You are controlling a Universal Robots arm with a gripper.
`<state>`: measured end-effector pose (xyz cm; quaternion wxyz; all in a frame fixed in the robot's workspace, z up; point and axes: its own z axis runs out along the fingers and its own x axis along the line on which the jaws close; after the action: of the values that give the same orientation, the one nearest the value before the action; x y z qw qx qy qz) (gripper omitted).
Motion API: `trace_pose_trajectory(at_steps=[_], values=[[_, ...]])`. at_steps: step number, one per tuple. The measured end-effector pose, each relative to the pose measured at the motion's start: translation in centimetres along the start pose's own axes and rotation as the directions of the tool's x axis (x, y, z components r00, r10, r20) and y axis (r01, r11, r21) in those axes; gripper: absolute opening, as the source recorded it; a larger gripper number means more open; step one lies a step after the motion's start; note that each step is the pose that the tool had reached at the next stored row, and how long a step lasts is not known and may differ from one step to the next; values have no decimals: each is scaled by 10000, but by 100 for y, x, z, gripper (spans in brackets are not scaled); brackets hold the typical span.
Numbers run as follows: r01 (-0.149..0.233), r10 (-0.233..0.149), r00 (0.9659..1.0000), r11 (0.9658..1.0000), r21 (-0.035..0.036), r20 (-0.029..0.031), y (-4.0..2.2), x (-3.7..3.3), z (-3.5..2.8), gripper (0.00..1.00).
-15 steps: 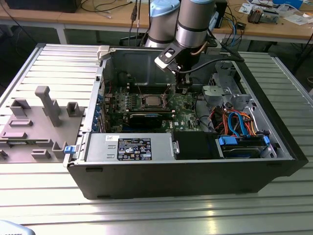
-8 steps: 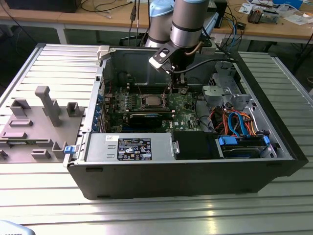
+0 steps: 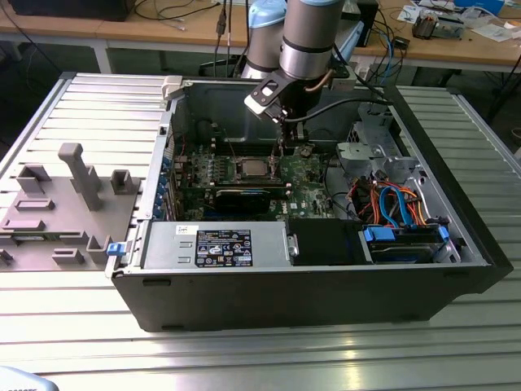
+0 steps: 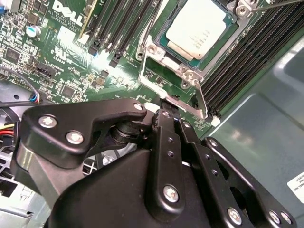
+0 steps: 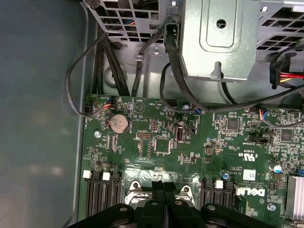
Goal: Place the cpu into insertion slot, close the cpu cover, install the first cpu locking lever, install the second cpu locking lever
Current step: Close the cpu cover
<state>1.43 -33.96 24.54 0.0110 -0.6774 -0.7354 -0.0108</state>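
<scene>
A lab workshop, by its slatted aluminium bench (image 3: 244, 358), cable-strewn wooden desks (image 3: 81, 31) and opened computer case (image 3: 285, 293).

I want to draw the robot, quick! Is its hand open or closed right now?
Hand: closed tight, nothing visibly held in it.

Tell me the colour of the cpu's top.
Silver-grey cpu, clearest in the second wrist view.
</scene>
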Motion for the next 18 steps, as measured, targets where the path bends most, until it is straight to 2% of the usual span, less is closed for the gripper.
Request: trace_pose_trajectory(at_steps=[16,18], values=[[0,0,10000,10000,-2,-7,-36,-1,20,11],[0,0,10000,10000,-2,-7,-135,3,48,11]])
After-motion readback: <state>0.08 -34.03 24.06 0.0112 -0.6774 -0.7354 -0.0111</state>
